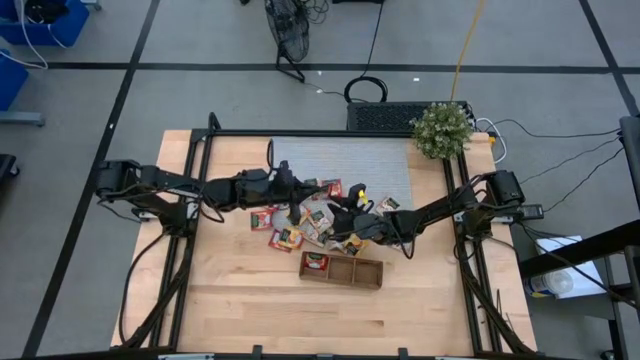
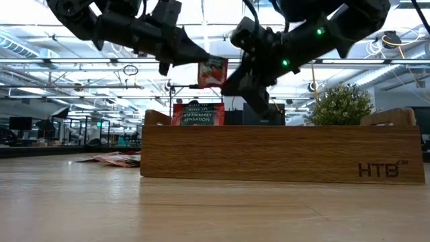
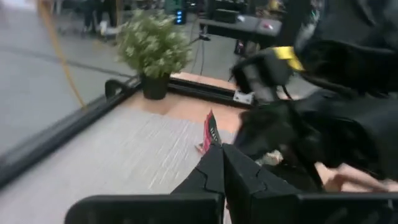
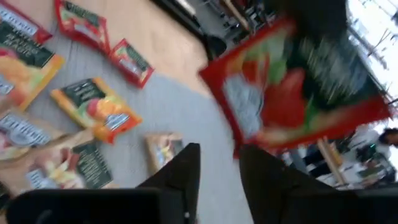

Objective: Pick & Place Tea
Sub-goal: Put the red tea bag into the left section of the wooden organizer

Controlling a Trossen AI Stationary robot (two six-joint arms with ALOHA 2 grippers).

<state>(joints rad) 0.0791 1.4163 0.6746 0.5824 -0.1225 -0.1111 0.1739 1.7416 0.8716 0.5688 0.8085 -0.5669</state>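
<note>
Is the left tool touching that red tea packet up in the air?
Touching. In the low view the left tool meets the red tea packet's edge above the tray; the left wrist view shows its shut tips pinching it.

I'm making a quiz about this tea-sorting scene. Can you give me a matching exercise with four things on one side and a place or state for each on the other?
Things:
1. red tea packet
2. strawberry packet
3. potted plant
4. left gripper

Places or states:
A. standing in the wooden tray's end compartment
B. at the table's far right corner
C. in the air between the two arms
D. fingers shut on a packet's edge

Pairs: 1-C, 2-A, 3-B, 4-D
</note>
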